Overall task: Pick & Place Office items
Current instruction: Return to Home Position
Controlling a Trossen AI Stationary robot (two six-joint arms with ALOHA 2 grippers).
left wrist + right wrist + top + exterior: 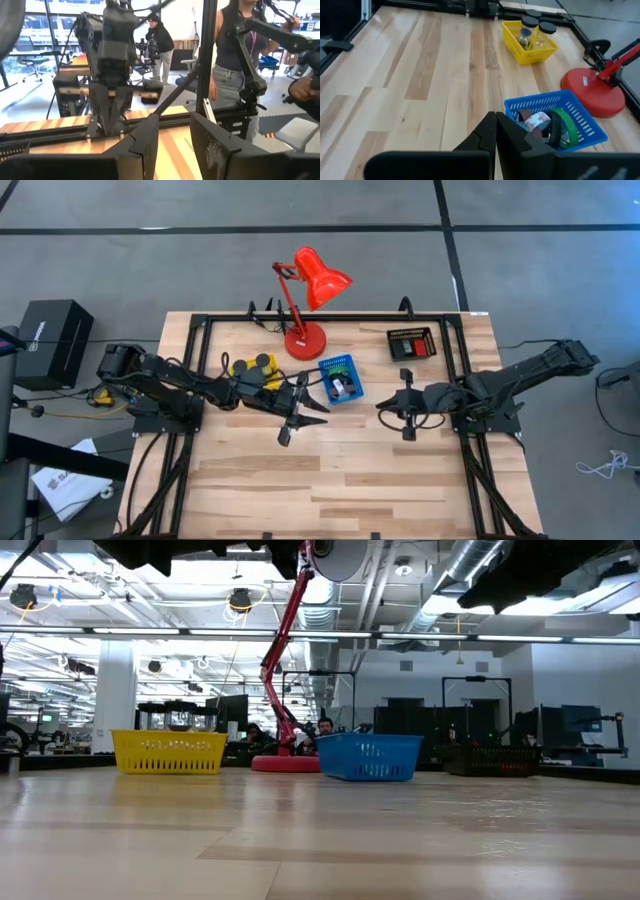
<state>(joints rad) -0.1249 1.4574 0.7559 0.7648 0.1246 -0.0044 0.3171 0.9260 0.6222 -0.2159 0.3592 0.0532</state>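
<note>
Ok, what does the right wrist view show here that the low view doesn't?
Only the right wrist view looks into the trays: the lower parts of the black-lidded jars in the yellow tray, a green piece in the blue tray, plus the right gripper, shut and empty. Only the low view shows the black tray and the room beyond. Both show the yellow and blue trays and the lamp base.

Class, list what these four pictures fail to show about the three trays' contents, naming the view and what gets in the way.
Yellow tray, low view: its mesh wall hides the lower parts of the jars inside.
Black tray, low view: the wall hides the contents; high view: they are too small to identify.
Blue tray, right wrist view: the right gripper, fingers shut, covers part of its near side.
</note>
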